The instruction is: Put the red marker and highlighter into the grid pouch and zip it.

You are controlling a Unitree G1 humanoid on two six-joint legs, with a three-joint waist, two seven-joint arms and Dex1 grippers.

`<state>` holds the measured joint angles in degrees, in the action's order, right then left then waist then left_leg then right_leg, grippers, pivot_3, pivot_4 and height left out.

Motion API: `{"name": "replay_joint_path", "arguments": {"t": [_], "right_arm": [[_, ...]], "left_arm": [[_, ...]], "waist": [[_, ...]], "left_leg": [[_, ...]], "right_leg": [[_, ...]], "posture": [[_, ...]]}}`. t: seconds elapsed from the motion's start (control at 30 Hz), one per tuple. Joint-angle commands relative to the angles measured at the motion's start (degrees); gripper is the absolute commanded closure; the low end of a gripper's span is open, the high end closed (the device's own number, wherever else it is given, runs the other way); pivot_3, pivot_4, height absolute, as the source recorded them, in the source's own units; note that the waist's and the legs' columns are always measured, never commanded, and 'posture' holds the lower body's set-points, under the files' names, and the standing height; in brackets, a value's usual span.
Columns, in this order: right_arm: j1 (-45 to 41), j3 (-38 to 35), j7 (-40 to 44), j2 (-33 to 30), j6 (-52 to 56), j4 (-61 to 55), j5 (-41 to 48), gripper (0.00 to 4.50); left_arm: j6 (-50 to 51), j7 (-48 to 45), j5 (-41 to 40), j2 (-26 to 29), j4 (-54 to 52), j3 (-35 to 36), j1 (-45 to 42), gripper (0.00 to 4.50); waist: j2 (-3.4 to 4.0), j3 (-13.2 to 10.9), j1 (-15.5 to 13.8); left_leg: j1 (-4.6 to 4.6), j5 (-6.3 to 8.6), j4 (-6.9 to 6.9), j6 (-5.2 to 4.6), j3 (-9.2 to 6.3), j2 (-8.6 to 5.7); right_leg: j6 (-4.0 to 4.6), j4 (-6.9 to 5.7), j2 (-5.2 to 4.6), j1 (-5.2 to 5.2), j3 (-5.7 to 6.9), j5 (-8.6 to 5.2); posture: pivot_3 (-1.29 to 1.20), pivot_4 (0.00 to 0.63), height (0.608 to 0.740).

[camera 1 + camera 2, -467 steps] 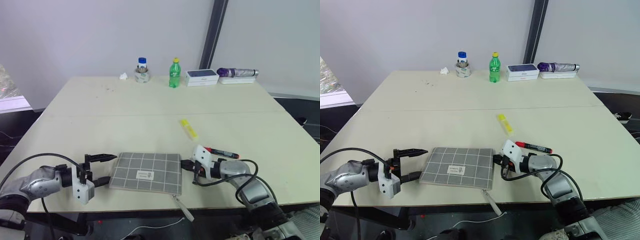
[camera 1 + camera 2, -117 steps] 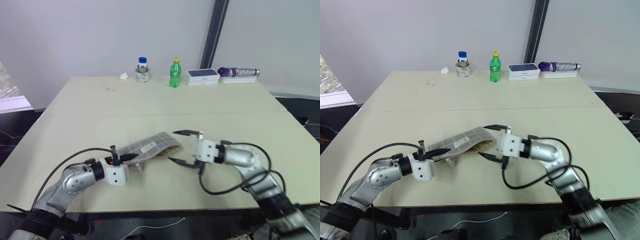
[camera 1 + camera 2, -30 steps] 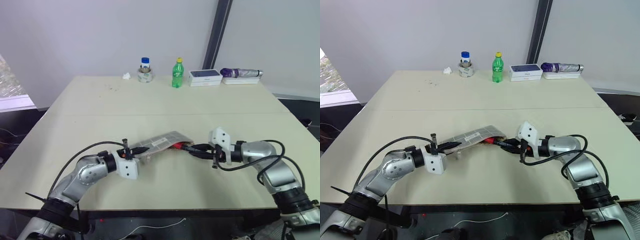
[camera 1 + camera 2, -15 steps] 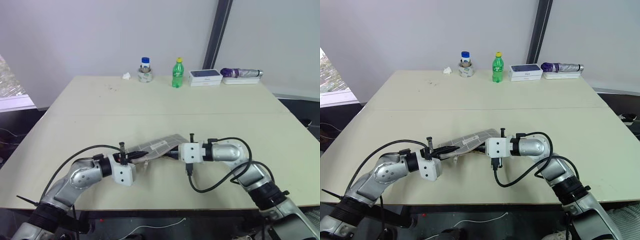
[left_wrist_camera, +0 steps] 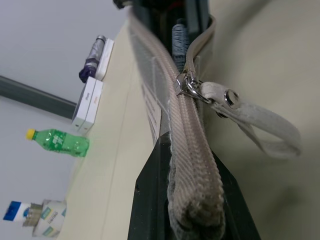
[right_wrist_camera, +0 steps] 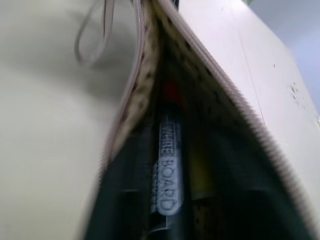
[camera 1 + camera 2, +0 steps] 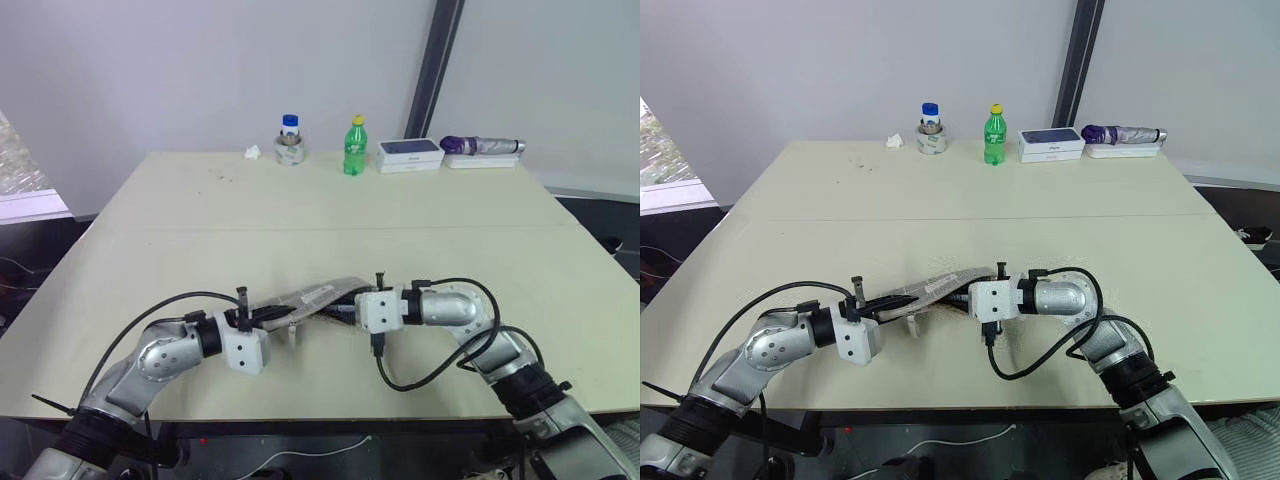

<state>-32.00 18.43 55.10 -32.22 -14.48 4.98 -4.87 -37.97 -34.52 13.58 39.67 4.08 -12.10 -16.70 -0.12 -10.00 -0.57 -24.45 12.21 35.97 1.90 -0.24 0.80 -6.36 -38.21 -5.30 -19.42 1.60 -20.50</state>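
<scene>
Both pens: already inside the pouch, as the right wrist view looks straight into its open mouth.
Red marker (image 6: 169,165): lies lengthwise in the pouch directly ahead of the right jaws, white label up, red end pointing away from them toward the far, closed end.
Highlighter (image 6: 200,170): just beside the marker, a dim yellow bar along the inner wall.
Grid pouch (image 7: 315,295): held off the bench (image 7: 300,200) between the two jaws, stretched from the left jaws across to the right jaws.
Left jaws: fully closed, pinching the zipped end of the pouch, so that the fabric edge runs out from between them.
Right jaws: at the open mouth of the pouch, opposite the left jaws; I cannot tell how wide they stand or whether they have hold of anything.
Zipper slider (image 5: 186,86): a short way beyond the left jaws along the top edge, with the strap pull (image 5: 255,125) hanging loose to one side.
Done: loading, by my reading, since neither pen is out on the bench.
Left to do: the zip. From the slider onward toward the right jaws the teeth gape apart, so the pull must be caught and drawn the pouch's full length.
Progress estimate: well past halfway, with closing not yet begun.
</scene>
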Motion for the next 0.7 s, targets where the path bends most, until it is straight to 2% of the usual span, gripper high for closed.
{"name": "replay_joint_path", "arguments": {"t": [0.03,0.07,0.1,0.3,0.47,0.53,0.6,0.7], "right_arm": [[-0.3,-3.8,1.0,-1.3,1.2,-3.0,4.2,0.68],[0.6,-5.5,1.7,-2.0,6.2,-4.8,7.2,0.22],[1.8,-6.9,2.6,-3.0,8.8,-6.2,9.6,0.03],[5.0,-11.1,5.4,-6.8,17.4,-13.1,16.6,0.03],[8.8,-15.7,4.3,-6.8,33.9,-18.6,28.2,0.03],[11.1,-16.9,2.6,-6.5,46.5,-20.2,35.7,0.03],[16.3,-16.0,3.5,-6.3,50.8,-21.6,38.9,0.03],[21.4,-13.4,0.8,-2.7,51.6,-23.9,39.0,0.03]], "left_arm": [[-0.3,1.5,0.0,-0.2,-1.0,1.7,0.4,4.5],[-0.2,1.8,0.2,-0.1,-1.0,1.8,0.8,4.5],[-0.1,2.1,0.3,-0.1,-0.9,1.9,1.2,4.5],[-0.6,2.7,0.9,0.2,-0.4,1.9,1.6,4.5],[1.4,4.2,2.4,-1.1,1.5,2.0,0.0,4.5],[4.6,3.1,1.3,-2.5,1.8,1.1,-0.2,4.5],[5.0,2.3,3.2,-3.9,1.5,-1.4,-0.5,4.5],[6.0,3.2,6.0,-6.1,0.9,-2.8,-1.8,4.5]], "waist": [[0.0,0.0,0.0],[0.0,0.0,0.0],[0.0,0.0,-0.1],[0.0,0.0,0.0],[0.0,0.0,-0.1],[0.0,0.0,-0.2],[-0.04,0.0,-0.3],[-0.04,0.0,-0.2]], "left_leg": [[0.0,0.0,0.0,0.0,0.0,0.0],[0.0,0.0,0.0,0.0,0.0,0.0],[0.0,0.0,0.0,0.0,0.0,0.01],[0.02,0.01,0.0,-0.01,-0.03,0.06],[0.02,0.01,-0.01,-0.01,-0.03,0.07],[0.02,0.01,0.0,-0.02,-0.04,0.07],[0.01,0.02,0.02,-0.03,-0.07,0.07],[0.01,0.04,0.02,-0.07,-0.05,0.03]], "right_leg": [[0.0,0.0,0.0,0.0,0.0,0.0],[0.0,0.0,0.0,0.0,0.0,0.0],[0.0,0.0,0.0,0.0,0.0,0.0],[0.0,0.0,-0.03,0.05,0.01,0.0],[0.0,0.01,-0.03,0.05,0.01,0.0],[0.0,0.01,-0.04,0.08,0.02,0.0],[0.0,0.02,-0.06,0.12,0.05,0.0],[0.0,0.06,-0.08,0.15,0.08,0.0]], "posture": [[0.0,0.15,0.74],[0.0,0.15,0.74],[0.0,0.15,0.74],[0.0,0.15,0.74],[0.0,0.15,0.74],[0.0,0.15,0.74],[0.0,0.15,0.74],[0.0,0.15,0.74]]}}
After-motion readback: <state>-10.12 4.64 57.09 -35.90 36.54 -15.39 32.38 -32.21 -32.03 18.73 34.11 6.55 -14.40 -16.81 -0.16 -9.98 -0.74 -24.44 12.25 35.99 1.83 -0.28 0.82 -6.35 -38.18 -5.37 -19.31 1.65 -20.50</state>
